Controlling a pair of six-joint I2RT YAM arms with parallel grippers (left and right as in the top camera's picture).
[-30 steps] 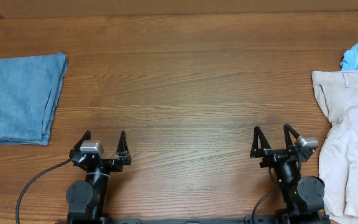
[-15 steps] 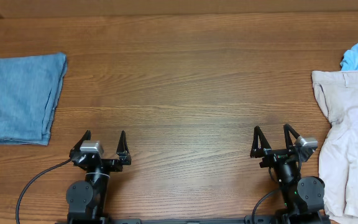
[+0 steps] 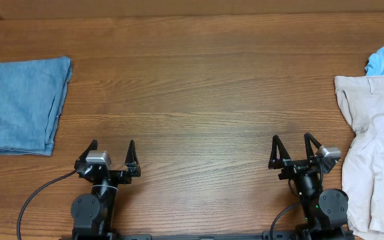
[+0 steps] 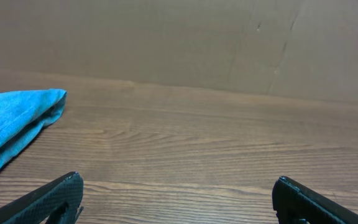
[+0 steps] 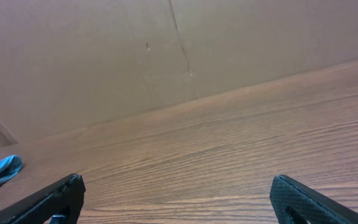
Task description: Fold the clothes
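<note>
Trousers (image 3: pixel 374 153), cream, crumpled at table's (image 3: pixel 199 100) right edge: soft, limp, likely light; pinch waistband (image 3: pixel 369 83) corners. Folded jeans (image 3: pixel 25 105) at left edge. Left gripper (image 3: pixel 110 150), right gripper (image 3: pixel 291 148): jaws wide, empty.

You're at a robot lab bench, not a home: left arm (image 3: pixel 92 208) and right arm (image 3: pixel 327 205) mounted at the near edge of a wood-grain counter (image 3: pixel 199 80), black cable (image 3: pixel 35 193) trailing off, plain tan panel wall (image 4: pixel 166 43) behind.
</note>
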